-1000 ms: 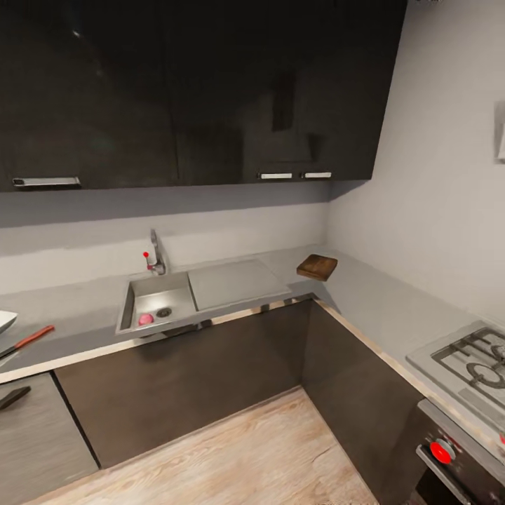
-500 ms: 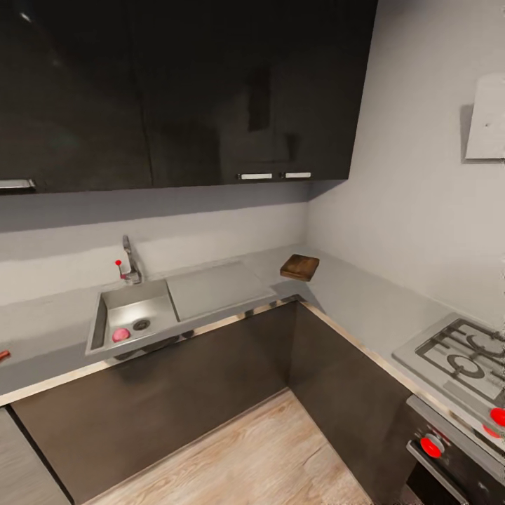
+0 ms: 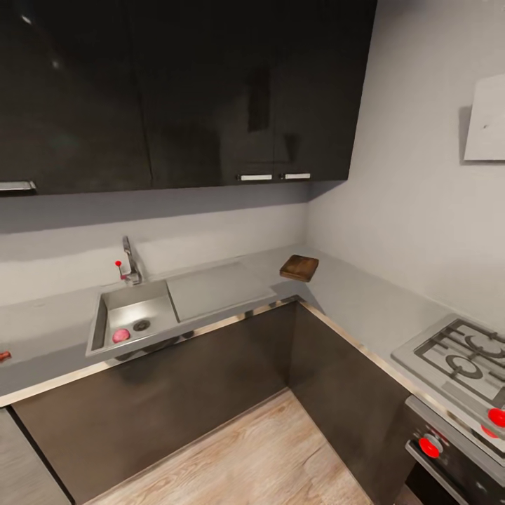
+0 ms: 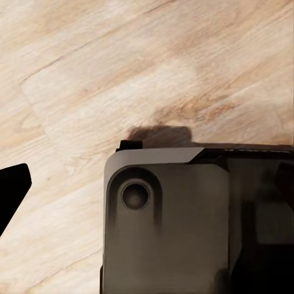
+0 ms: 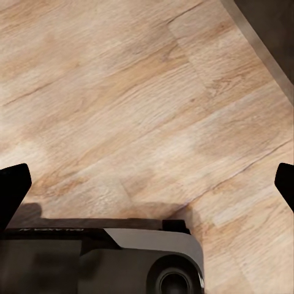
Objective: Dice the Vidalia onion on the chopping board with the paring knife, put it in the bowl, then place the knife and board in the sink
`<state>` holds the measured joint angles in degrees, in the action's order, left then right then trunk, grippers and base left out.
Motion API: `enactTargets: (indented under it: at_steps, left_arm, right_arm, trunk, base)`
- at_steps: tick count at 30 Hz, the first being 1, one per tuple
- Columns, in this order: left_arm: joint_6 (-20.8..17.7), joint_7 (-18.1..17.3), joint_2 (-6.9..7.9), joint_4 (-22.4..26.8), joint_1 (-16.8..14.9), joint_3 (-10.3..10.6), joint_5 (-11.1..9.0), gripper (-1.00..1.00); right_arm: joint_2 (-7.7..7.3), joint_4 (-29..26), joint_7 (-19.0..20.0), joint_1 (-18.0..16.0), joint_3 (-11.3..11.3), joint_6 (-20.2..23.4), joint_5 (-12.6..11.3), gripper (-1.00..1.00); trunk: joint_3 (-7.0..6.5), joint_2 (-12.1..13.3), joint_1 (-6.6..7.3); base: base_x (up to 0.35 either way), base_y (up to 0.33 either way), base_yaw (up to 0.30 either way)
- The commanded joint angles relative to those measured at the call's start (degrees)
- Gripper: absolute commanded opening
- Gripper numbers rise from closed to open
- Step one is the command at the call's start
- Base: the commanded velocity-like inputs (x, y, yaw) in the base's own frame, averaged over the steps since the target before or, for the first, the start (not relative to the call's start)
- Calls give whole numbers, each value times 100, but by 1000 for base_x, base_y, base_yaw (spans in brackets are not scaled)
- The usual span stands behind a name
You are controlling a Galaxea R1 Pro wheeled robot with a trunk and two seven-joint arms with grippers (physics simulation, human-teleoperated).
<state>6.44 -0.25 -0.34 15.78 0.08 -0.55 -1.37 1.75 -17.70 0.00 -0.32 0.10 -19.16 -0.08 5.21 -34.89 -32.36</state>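
Head view, cabinets: dark glossy fronts spanned the upper part of the frame, above the grey wall.
Countertop: a grey L ran from the left edge round the corner to the hob at lower right.
Sink: steel basin at centre left, drainboard to its right, tap with red knob behind it.
Chopping board: it lay in the counter's corner, well apart from the sink, long axis running roughly toward the corner wall.
Onion: a small pinkish round sat in the basin's near left corner, just beside the drain.
Knife: a red sliver at the far left edge may have been its handle; I could not tell.
My fingers: both wrist views looked down at the wooden floor. On the right, dark tips showed at opposite edges, spread and holding nothing; on the left, one tip showed, so I could not tell.
Coming move: the onion lay ahead and left of centre, so I judged my left arm the nearer one.
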Motion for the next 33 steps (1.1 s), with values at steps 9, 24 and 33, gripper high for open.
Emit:
enactTargets:
  at_steps: [9,24,33]
  left_arm:
    - [7,-1,-1,4,1,-6,-19,100]
    - [14,21,-1,6,1,0,-14,100]
    - [15,17,-1,7,1,1,-13,100]
  right_arm:
    - [0,3,0,-3,1,-17,-1,100]
    - [7,5,0,-3,10,-16,4,100]
    - [4,-43,-1,-3,34,-82,25,100]
  trunk:
    - [-153,355,196]
    - [-369,836,460]
    - [-369,836,460]
  base:
    - [0,0,0]
    - [0,0,0]
    - [0,0,0]
